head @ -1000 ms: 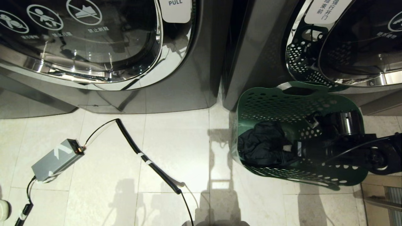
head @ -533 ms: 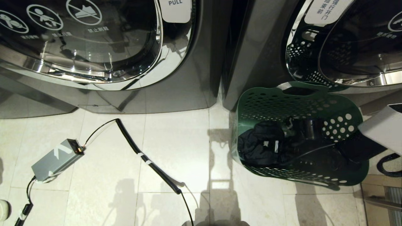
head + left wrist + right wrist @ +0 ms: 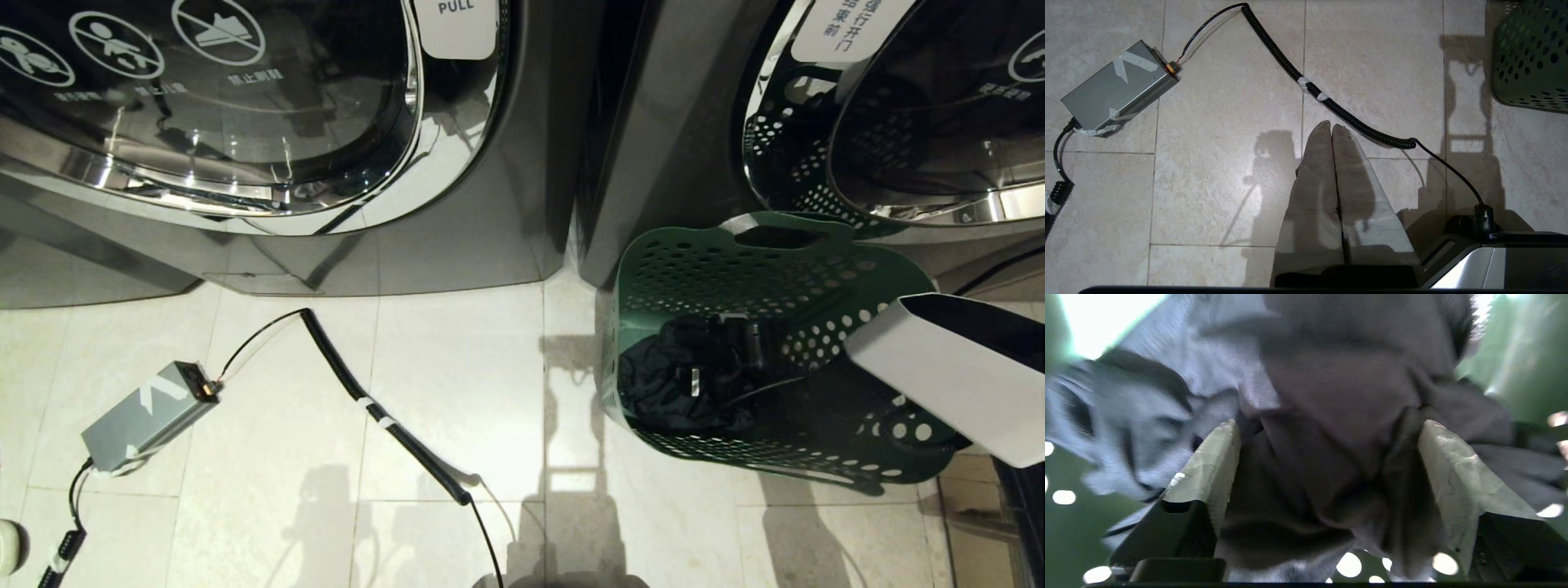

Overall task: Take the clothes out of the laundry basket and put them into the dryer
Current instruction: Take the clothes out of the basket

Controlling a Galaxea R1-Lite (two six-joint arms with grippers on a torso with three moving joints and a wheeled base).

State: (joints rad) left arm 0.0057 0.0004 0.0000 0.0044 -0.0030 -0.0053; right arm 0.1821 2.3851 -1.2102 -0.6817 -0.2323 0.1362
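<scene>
In the head view, the right arm (image 3: 955, 376) is reaching deeper into the basket (image 3: 718, 261) than a second ago: its white forearm is now covering the basket's right rim, where only dark links were showing before. The right gripper (image 3: 735, 359) is pushing left into the dark clothes (image 3: 661, 384), which are lying heaped against the basket's left wall. The basket is standing on the floor (image 3: 457, 384) in front of the right-hand dryer (image 3: 914, 106), whose door is looking closed from here. The adapter (image 3: 147, 412) and its coiled cable (image 3: 384, 412) are lying well to the left, unmoved.

In the left wrist view, the left gripper (image 3: 1331, 134) is hanging parked over the tiles, its fingers pressed together and holding nothing.

In the right wrist view, the right gripper's fingers (image 3: 1212, 465) are standing wide apart, and dark cloth is bunching between them and spilling over both pads. They are straddling the garment, not pinching it yet.

So the jaws have spread while the arm has been driving in: this is the approach to a grab, and nothing is being lifted yet. Closing on the fold between the pads looks like the next need.
</scene>
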